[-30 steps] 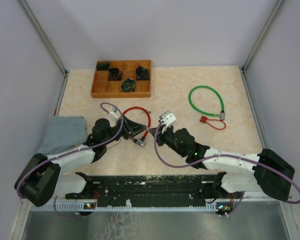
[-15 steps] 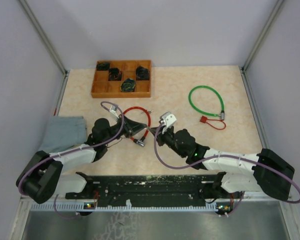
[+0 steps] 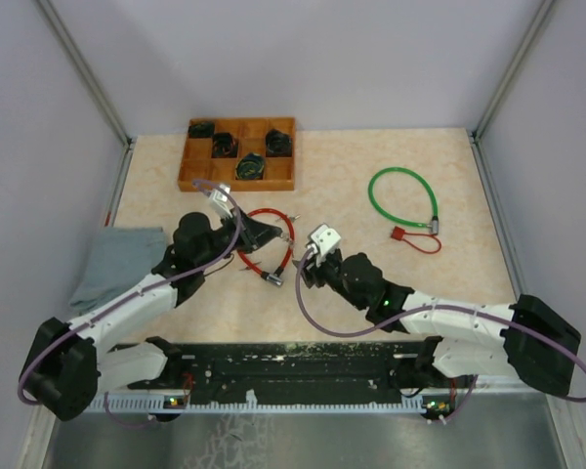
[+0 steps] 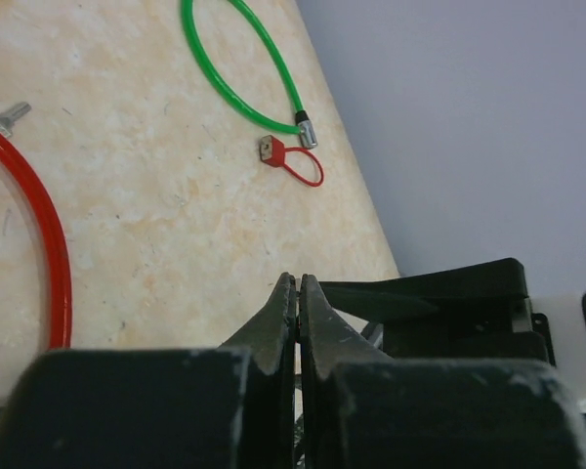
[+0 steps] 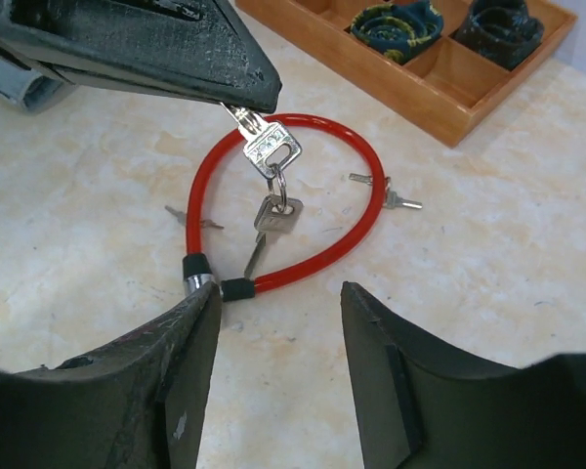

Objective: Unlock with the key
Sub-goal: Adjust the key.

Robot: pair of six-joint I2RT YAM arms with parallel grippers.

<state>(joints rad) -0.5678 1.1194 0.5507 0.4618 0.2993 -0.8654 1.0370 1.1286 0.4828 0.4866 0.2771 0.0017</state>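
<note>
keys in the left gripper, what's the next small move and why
Probably bring the open right gripper to the keys to take hold of them: the left gripper is shut on the keys, which hang over the loop, not in the lock.

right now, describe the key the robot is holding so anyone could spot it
Find the wooden tray at the back, just left of centre, then the red cable lock looped in front of it. Over that loop the left gripper pinches a silver key. Unlike the loose key lying flat beside the loop, it hangs in the air with a second key dangling under it.
</note>
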